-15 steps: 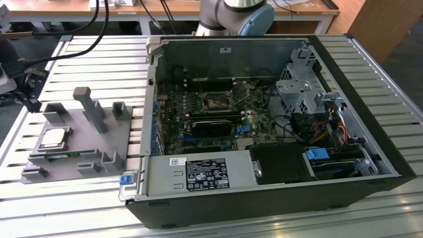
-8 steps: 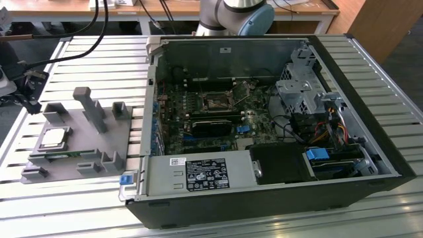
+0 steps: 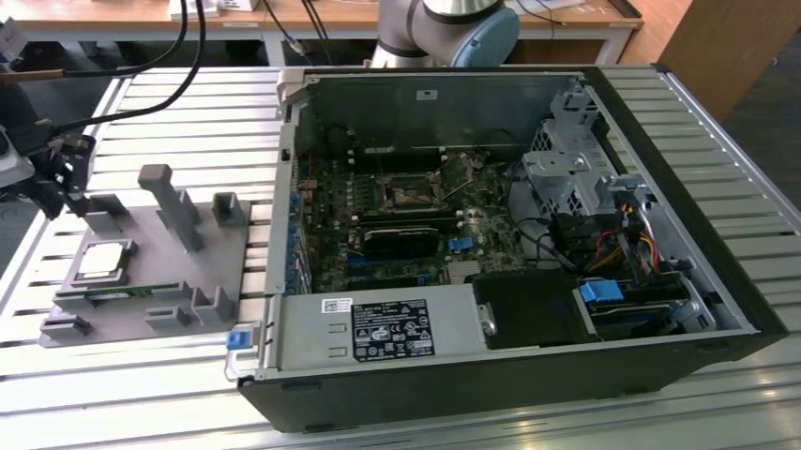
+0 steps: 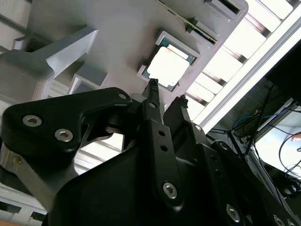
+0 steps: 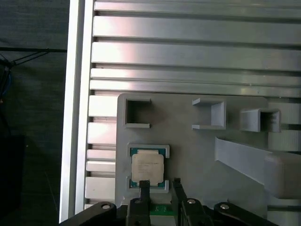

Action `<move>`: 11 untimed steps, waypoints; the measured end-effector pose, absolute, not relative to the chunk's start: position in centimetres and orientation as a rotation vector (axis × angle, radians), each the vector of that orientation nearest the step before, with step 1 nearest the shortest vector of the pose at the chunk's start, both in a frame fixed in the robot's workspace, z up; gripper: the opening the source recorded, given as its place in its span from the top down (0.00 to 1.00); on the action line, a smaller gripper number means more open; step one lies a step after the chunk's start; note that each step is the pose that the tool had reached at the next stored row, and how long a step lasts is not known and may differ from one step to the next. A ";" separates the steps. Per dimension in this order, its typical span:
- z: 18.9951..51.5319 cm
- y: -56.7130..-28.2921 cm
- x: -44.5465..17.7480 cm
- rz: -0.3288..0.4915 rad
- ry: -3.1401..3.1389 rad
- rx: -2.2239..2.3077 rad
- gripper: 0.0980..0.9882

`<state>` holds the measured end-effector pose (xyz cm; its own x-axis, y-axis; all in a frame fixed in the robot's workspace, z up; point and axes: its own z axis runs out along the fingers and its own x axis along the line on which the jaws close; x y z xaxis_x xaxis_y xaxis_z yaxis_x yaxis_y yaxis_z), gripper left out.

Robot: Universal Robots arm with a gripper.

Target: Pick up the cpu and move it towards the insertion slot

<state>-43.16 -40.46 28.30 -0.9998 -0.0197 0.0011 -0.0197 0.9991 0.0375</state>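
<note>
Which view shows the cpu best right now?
The first wrist view: the cpu lies face-on in its grey fixture recess, barely occluded. The second wrist view shows it at a slant, glare-washed, beyond the claw. The exterior view shows it small, at the exterior view's left.

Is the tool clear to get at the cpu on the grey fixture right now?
Probably yes. The cpu lies uncovered in its recess on the grey fixture; the tool hangs close by its edge, fingers apart and empty.
</note>
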 end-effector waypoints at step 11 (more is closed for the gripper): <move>27.5 -40.5 -43.2 -0.059 -3.139 0.031 0.32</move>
